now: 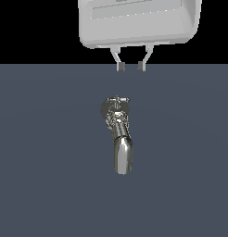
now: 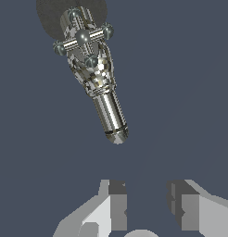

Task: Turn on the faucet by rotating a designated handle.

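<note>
My gripper (image 1: 130, 66) hangs open, empty, above the dark grey table (image 1: 41, 162), beyond the shiny chrome faucet (image 1: 119, 139). Its tiny chrome cross handle (image 2: 83, 38) stands unobstructed.

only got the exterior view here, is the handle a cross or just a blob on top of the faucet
Observer: A cross. The wrist view shows the handle as a crossbar with four short, ball-tipped arms.
Operator: anything between the fingers
Observer: No. The end effector is open and empty, only bare floor in the gap.
Operator: is it touching the faucet
Observer: No. In the wrist view, open floor separates the fingers from the tip of the faucet.
</note>
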